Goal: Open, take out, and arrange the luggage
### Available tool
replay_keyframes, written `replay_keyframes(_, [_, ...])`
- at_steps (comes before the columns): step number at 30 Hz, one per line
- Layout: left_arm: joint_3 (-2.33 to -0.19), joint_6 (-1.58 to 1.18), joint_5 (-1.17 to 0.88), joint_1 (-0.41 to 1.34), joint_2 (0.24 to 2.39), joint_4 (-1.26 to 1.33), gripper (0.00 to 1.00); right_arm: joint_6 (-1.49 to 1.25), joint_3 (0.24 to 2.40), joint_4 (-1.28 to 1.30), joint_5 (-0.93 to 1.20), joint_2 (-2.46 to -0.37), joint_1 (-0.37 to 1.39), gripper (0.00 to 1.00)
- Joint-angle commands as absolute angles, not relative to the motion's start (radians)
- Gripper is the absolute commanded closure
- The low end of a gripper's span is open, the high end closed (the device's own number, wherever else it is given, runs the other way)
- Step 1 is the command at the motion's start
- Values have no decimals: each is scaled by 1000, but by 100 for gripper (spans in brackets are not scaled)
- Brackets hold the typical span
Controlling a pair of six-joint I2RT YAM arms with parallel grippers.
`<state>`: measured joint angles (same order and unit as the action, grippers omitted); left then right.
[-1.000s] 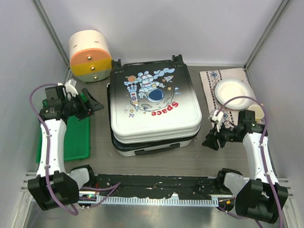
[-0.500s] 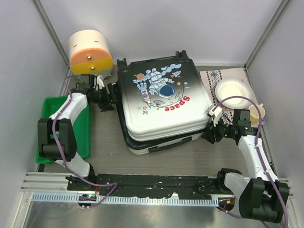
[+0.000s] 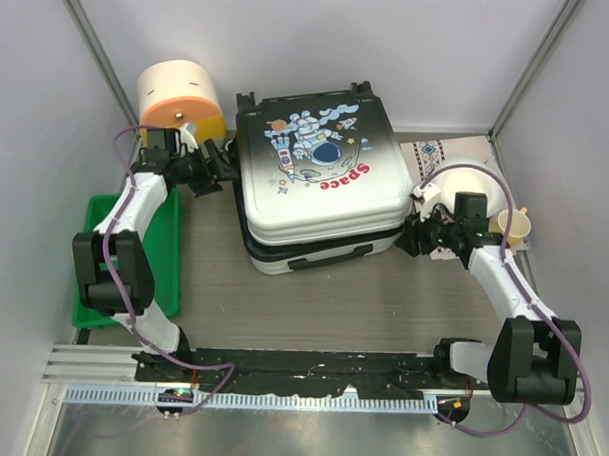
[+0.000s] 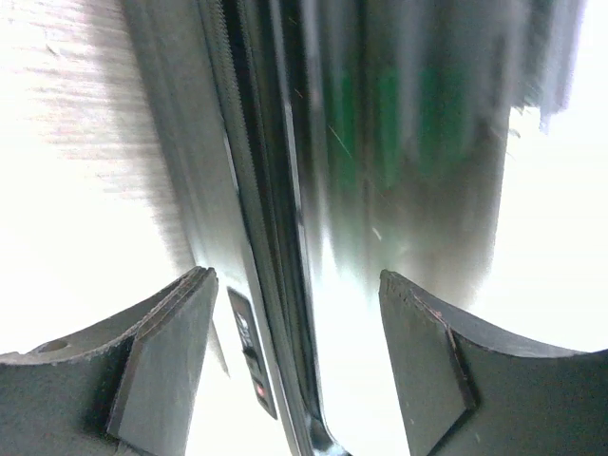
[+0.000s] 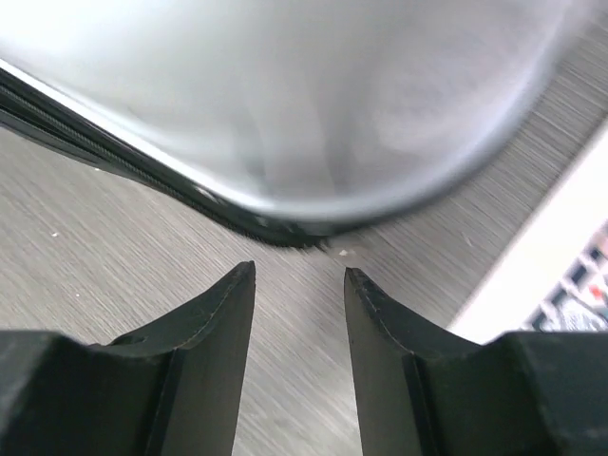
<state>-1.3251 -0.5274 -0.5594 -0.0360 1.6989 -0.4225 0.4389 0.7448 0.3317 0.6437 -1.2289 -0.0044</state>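
The luggage (image 3: pixel 321 179), a white-to-black hard shell with an astronaut "Space" print, lies shut and flat in the middle of the table, turned slightly askew. My left gripper (image 3: pixel 221 170) is at its left rear edge. In the left wrist view its fingers (image 4: pixel 166 351) stand open, with the luggage's side and dark zip seam (image 4: pixel 275 218) close in front between them. My right gripper (image 3: pixel 409 237) is at the luggage's right front corner. In the right wrist view it (image 5: pixel 299 275) is open and empty over the tabletop, just short of the rounded corner (image 5: pixel 285 104).
A cream-and-orange cylinder (image 3: pixel 179 99) stands at the back left, right behind the left gripper. A green tray (image 3: pixel 158 273) lies along the left edge. At the right are a patterned mat (image 3: pixel 427 157), a white plate (image 3: pixel 476 174) and a small cup (image 3: pixel 515 227). Walls close in the back and sides.
The luggage has slid back and turned. My left arm swung from above the green tray to the luggage's left rear edge. My right gripper followed the right front corner back.
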Motion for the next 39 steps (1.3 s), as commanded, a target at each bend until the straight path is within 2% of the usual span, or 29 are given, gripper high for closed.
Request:
replay_keyframes(1, [-1249, -483, -623, -41, 1467, -391, 25, 423, 764, 457, 605, -1100, -118, 52])
replay_keyframes(4, [-1171, -514, -611, -43, 1367, -368, 21, 400, 733, 463, 620, -1039, -211, 44])
replay_keyframes(6, [-1137, -532, -615, -44, 1335, -362, 18, 377, 703, 439, 647, -1031, -232, 36])
replay_keyframes(7, [-1131, -534, -618, -44, 1315, -361, 18, 379, 690, 417, 661, -1032, -232, 35])
replay_keyframes(11, [-1117, -534, -621, -43, 1279, -370, 17, 322, 614, 257, 767, -1029, -227, 34])
replay_keyframes(19, [-1103, -515, -609, -44, 1249, -390, 17, 215, 462, -91, 700, -1029, -114, 34])
replay_keyframes(26, [-1088, -515, -638, -44, 1233, -393, 17, 219, 443, -244, 595, -1097, -8, 37])
replay_keyframes(30, [-1089, -508, -637, -43, 1229, -400, 17, 232, 454, -302, 555, -1149, -3, 49])
replay_keyframes(33, [-1094, -497, -634, -44, 1233, -410, 17, 245, 465, -292, 566, -1161, -3, 69])
replay_keyframes(34, [-1095, -497, -634, -43, 1236, -411, 18, 262, 468, -275, 571, -1157, -3, 82])
replay_keyframes(37, [-1106, -488, -630, -44, 1236, -416, 18, 330, 466, -215, 563, -1128, -6, 99])
replay_keyframes(39, [-1114, -470, -630, -44, 1236, -423, 18, 347, 463, -199, 535, -1106, -23, 99])
